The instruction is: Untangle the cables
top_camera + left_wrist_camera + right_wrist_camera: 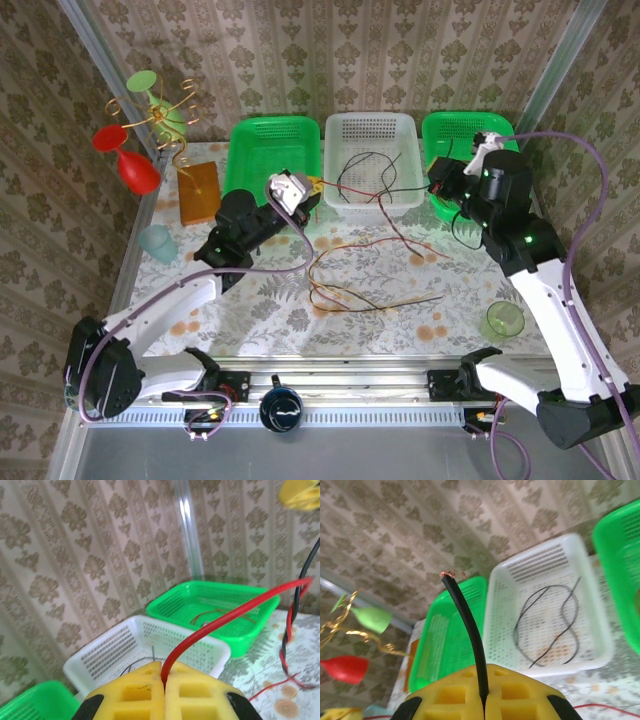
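Cables (385, 303) are lying looped on the tabletop (250, 300), just in front of the white basket (370, 130), seen from above.

Left wrist view: the left gripper (163, 680) is pinching a red cable (225, 617) near that basket.

Right wrist view: the right gripper (483, 700) is pinching a black cable (467, 625) in front of the basket, and a second black cable (516, 630) is lying inside it.

Two green baskets (240, 150), one white basket (370, 118), two arms (180, 295).
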You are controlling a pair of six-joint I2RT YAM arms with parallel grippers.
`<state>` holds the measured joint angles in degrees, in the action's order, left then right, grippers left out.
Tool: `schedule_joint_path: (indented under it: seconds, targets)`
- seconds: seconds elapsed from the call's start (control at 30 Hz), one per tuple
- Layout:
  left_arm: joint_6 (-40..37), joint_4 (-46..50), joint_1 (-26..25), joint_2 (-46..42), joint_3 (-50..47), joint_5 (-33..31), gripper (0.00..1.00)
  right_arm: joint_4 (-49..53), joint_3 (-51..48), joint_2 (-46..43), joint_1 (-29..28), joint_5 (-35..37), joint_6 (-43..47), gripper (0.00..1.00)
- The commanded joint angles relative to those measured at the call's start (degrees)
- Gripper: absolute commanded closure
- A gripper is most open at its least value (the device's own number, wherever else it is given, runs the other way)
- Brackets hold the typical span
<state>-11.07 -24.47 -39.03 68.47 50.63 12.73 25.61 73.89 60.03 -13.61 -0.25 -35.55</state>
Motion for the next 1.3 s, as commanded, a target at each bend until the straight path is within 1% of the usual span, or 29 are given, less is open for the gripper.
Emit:
schedule_joint_path:
  seconds: [0.0,0.03,0.13,0.23,0.3,0.53,0.67,0.73,0.87,0.93,1.0,1.1,1.17,1.27]
  targets:
    - [-4.20,8.69,-0.12,-3.31,1.70,-6.72,1.00,3.95,-1.07,-1.19,1.32,8.59,5.04,1.00]
    - [-4.63,9.71,-0.09,-4.07,1.56,-7.78,1.00,4.22,-1.23,-1.59,1.43,10.00,5.87,1.00]
    - [-4.41,13.08,0.22,-6.53,1.23,-14.25,1.00,4.07,-2.14,-3.73,1.98,16.59,7.88,1.00]
    - [-2.65,16.13,1.50,-9.32,0.08,-21.54,1.00,2.17,-4.05,-6.79,2.83,23.42,9.05,1.00]
    - [0.01,17.79,3.44,-11.71,-1.24,-25.11,1.00,0.09,-5.84,-9.16,3.45,27.30,9.85,1.00]
    - [10.01,20.04,11.10,-20.19,-6.79,-31.93,1.00,-2.16,-10.05,-15.23,5.12,39.49,10.09,1.00]
    - [14.27,21.98,14.84,-23.74,-8.49,-35.19,1.00,-3.72,-12.38,-18.36,6.36,43.09,9.64,1.00]
    - [15.48,22.65,15.95,-24.83,-9.09,-35.95,1.00,-3.92,-13.21,-19.47,6.88,45.22,9.01,1.00]
    - [17.39,24.23,17.48,-25.84,-9.33,-36.90,1.00,-2.10,-13.57,-20.99,7.43,51.96,5.80,1.00]
    - [18.14,24.47,17.73,-25.93,-9.32,-36.78,1.00,-2.54,-14.43,-21.91,7.54,53.85,5.23,1.00]
    - [18.92,23.98,17.83,-25.85,-9.54,-35.45,1.00,-4.56,-15.79,-22.64,7.78,52.65,5.98,1.00]
    - [20.22,22.32,17.81,-25.25,-9.80,-31.87,1.00,-4.93,-16.02,-22.60,7.90,48.30,5.69,1.00]
    - [21.15,21.45,17.76,-24.51,-9.52,-29.26,1.00,-5.00,-15.79,-22.18,7.89,47.09,5.32,1.00]
    - [22.16,21.22,17.68,-23.28,-8.57,-26.04,1.00,-8.93,-15.40,-21.10,7.99,45.34,7.20,1.00]
